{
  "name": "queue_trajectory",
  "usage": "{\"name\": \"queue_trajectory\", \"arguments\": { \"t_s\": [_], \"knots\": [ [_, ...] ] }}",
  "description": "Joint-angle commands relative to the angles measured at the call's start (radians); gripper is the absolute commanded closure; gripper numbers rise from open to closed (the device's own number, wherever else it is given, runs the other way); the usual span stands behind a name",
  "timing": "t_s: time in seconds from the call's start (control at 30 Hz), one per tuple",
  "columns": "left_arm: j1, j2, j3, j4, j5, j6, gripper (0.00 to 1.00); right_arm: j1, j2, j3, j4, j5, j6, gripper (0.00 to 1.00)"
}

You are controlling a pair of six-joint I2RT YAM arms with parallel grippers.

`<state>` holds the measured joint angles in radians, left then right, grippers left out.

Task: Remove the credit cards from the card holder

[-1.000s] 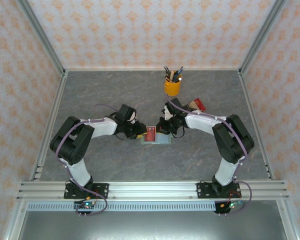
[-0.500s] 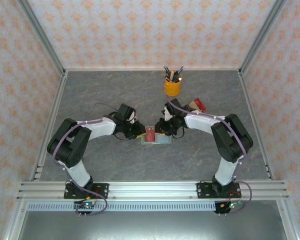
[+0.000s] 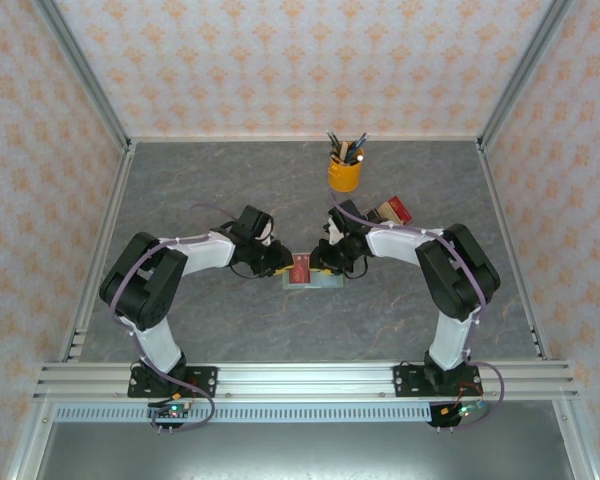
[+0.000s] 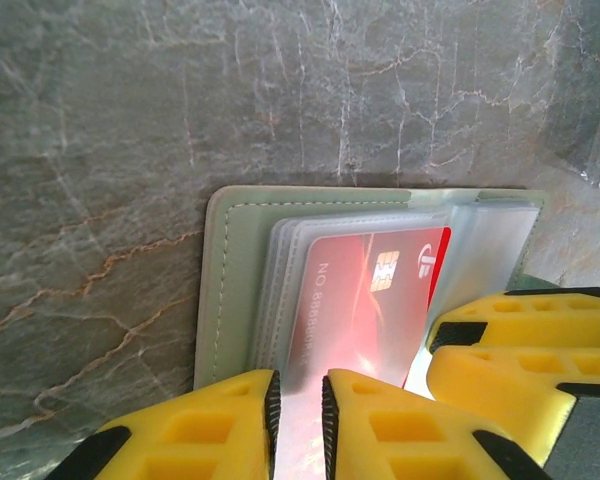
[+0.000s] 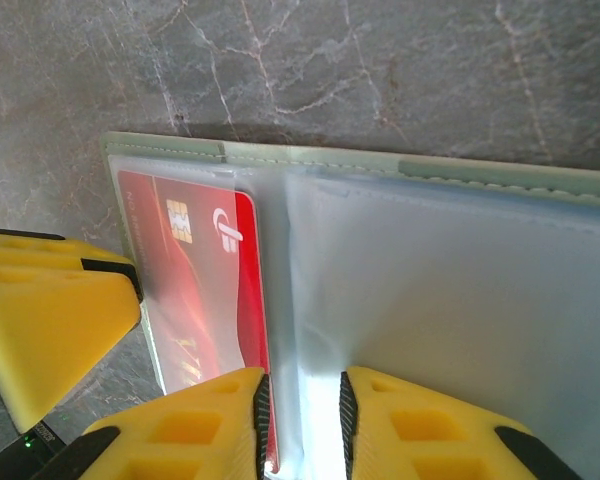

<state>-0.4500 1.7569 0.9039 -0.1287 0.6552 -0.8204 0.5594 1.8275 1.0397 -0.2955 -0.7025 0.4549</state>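
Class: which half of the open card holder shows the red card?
The card holder half on the left arm's side: its sleeve shows the red card; the other half looks pale.

A yellow cup (image 3: 345, 177) stands near the back of the grey stone-look table (image 3: 210, 190). Dark pens (image 3: 344, 148) stick up out of it. A little way to the right of the cup, and closer to the front, sits a small bunch of blocks (image 3: 392, 210) in red, tan and a dark color. The walls (image 3: 280, 60) have an orange flower pattern. A silver metal rail (image 3: 310, 378) runs along the front edge.
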Motion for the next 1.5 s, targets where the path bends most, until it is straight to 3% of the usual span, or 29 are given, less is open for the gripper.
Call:
{"name": "queue_trajectory", "arguments": {
  "t_s": [0.0,0.47,0.73,0.93,1.33,1.47],
  "knots": [
    [-0.007,0.018,0.025,-0.044,-0.006,0.021,0.77,-0.005,0.019,0.004,-0.014,0.018,-0.009,0.72],
    [-0.034,0.071,0.044,-0.037,0.000,0.013,0.84,-0.006,0.020,-0.007,0.002,0.001,-0.012,0.74],
    [-0.035,0.088,0.045,-0.096,-0.051,0.031,0.90,-0.040,-0.066,-0.065,0.122,-0.081,0.034,0.74],
    [-0.033,0.098,0.036,-0.113,-0.076,0.035,0.95,-0.041,-0.029,-0.066,0.157,-0.127,0.052,0.77],
    [-0.033,0.102,0.038,-0.152,-0.118,0.043,0.97,-0.041,-0.019,-0.049,0.074,0.009,0.027,0.76],
    [-0.033,0.105,0.037,-0.150,-0.120,0.041,0.97,-0.041,0.000,-0.047,0.082,-0.013,0.027,0.83]
  ]
}}
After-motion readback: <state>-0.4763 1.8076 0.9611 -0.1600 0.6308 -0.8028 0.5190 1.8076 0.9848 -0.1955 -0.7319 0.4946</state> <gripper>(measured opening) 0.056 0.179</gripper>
